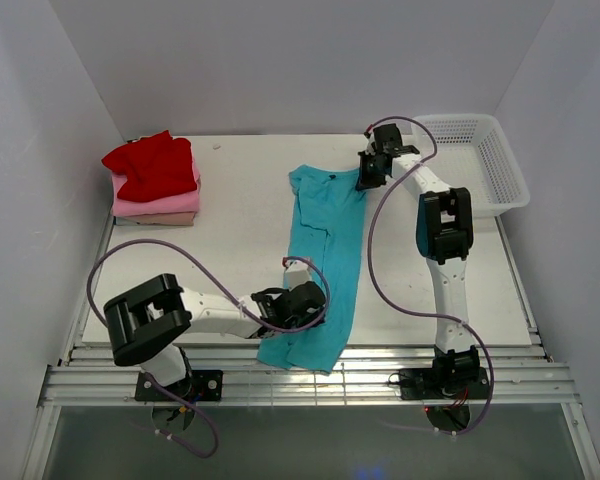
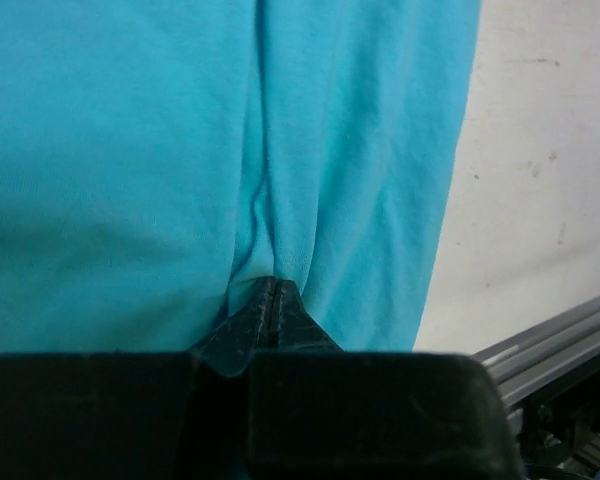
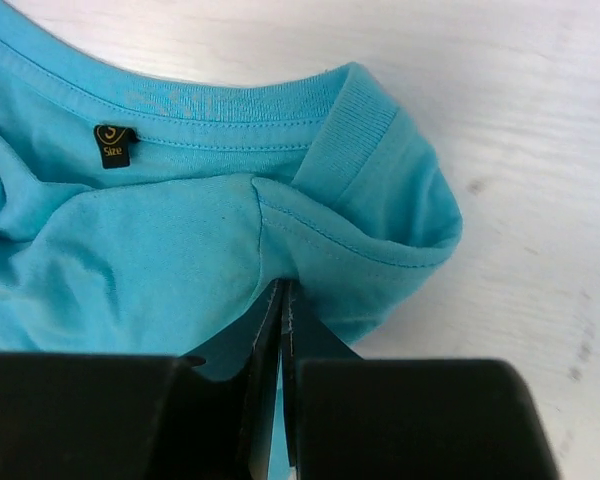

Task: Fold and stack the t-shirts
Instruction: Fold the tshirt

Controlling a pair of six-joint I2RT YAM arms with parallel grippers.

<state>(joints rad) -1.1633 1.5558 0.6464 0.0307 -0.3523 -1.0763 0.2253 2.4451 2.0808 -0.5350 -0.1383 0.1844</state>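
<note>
Folding of the teal shirt (image 1: 325, 255) is judged to be the step in hand; stacking is not yet reached for it. The shirt is laid lengthwise on the white table (image 1: 240, 240) between the two arms, collar at the far end, hem lapping over the metal rails (image 1: 400, 375) at the near edge. It is seen narrowed to a long strip, the sides seemingly turned in. The left gripper (image 2: 273, 298) is found at the shirt's middle towards the hem, fingers pressed together on a raised pleat of cloth. The right gripper (image 3: 283, 300) is found at the far right corner beside the collar, fingers pinching a fold at the shoulder seam. A stack is noted at the far left corner: red shirt (image 1: 152, 165) on top, loosely bunched, pink shirt (image 1: 165, 203) beneath, beige shirt (image 1: 155, 219) at the bottom. A white mesh basket (image 1: 490, 160) is noted at the far right, apart from the shirt. Next move, as judged: both pinches are to be opened, so that the cloth is let go. The cloth is a soft, matte knit, readily creased. The collar band (image 3: 230, 100) is ribbed and stitched, with a small dark size label (image 3: 112, 145) sewn inside.
</note>
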